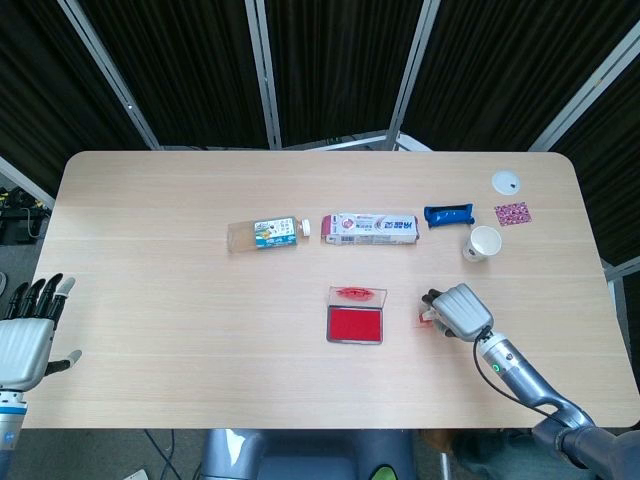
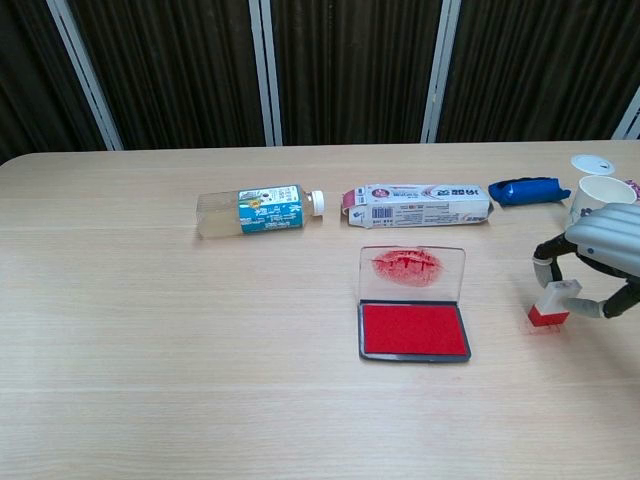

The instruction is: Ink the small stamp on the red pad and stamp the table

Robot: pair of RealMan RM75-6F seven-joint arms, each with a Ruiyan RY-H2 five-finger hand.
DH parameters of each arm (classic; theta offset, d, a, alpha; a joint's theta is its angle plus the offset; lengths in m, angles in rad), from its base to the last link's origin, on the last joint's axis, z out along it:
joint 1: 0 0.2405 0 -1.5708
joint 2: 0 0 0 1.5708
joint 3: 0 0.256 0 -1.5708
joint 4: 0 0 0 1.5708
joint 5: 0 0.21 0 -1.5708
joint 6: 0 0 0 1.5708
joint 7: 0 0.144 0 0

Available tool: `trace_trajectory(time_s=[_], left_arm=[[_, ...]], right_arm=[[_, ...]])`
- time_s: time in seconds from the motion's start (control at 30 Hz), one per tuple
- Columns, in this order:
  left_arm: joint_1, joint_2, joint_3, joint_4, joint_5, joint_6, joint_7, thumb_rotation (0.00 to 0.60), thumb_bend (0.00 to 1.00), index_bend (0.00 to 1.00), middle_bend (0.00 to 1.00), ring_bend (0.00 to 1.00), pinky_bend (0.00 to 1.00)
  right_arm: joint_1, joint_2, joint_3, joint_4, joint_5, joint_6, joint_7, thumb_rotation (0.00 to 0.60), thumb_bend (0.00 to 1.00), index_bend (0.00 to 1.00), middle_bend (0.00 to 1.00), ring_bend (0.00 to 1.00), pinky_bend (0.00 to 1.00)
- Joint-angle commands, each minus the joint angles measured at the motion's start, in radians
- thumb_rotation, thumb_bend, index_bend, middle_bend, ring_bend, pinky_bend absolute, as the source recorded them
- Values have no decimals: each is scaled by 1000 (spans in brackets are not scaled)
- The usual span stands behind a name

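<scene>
The small stamp [image 2: 553, 302], white with a red base, stands upright on the table right of the red ink pad [image 2: 414, 330]. The pad's clear lid [image 2: 412, 268] is folded back and smeared red. My right hand [image 2: 600, 250] arches over the stamp, with fingers curled down at its left and the thumb close to its right side; no gap shows at the thumb. In the head view the right hand [image 1: 460, 312] hides most of the stamp [image 1: 428, 316], just right of the pad [image 1: 355, 325]. My left hand [image 1: 25, 340] hangs off the table's left edge, fingers spread, holding nothing.
A bottle [image 2: 250, 212] lies on its side beside a long carton [image 2: 420, 205] behind the pad. A blue packet [image 2: 528, 190], a paper cup [image 2: 600, 192], a white lid [image 1: 506, 182] and a patterned square [image 1: 513, 213] sit at the far right.
</scene>
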Motion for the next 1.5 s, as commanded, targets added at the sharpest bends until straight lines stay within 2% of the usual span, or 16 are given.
trace_trajectory(time_s=[0.03,0.4,0.63,0.77,0.9,1.13,1.5], left_arm=[[0,0,0,0,1,1,0,600,0,0,0,0,0],[-2,1,3,0,-1,0,1,600,0,0,0,0,0],[-4,2,5,0,0,-3,0,600,0,0,0,0,0],[-6,2,6,0,-1,-4,0,600,0,0,0,0,0],[-6,4,6,1,-3,-4,-2,600,0,0,0,0,0],[-8,6,6,5,-10,-7,-8,600,0,0,0,0,0],[-13,8,4,8,-19,-15,-15,600,0,0,0,0,0]], right_arm=[[1,-3,-2,5,2,2,2,600,376,477,490,826,1000],[10,13,7,-15,1,52,8,600,426,500,510,826,1000],[39,88,27,-175,-35,130,10,600,431,502,512,826,1000],[69,114,34,-287,-70,143,-67,600,436,502,513,826,1000],[93,96,30,-324,-93,122,-140,600,438,503,513,826,1000],[119,18,34,-285,-97,100,-182,600,447,507,515,826,1000],[134,-84,33,-186,-66,70,-168,600,455,515,523,826,1000]])
